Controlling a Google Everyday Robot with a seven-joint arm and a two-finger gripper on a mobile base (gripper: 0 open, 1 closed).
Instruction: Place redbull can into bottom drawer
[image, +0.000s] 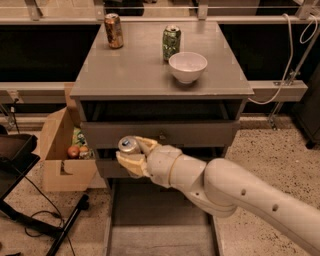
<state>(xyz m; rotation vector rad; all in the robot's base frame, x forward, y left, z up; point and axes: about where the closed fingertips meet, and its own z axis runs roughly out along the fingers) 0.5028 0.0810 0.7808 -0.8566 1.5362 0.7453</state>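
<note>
My gripper (131, 156) is shut on the redbull can (129, 145), whose shiny metal top shows between the cream fingers (145, 145). The can is held upright in front of the cabinet's drawer fronts, at their left side, above the far left part of the bottom drawer (161, 235). The bottom drawer is pulled open toward me, a wide shallow grey tray with side rails. My arm comes in from the lower right and crosses over the drawer's right side.
On the cabinet top (130, 75) stand a copper-orange can (113, 30), a green can (171, 43) and a white bowl (187, 66). A cardboard box (62, 152) with items sits left of the cabinet. A black stand and cables (30, 220) lie at the lower left.
</note>
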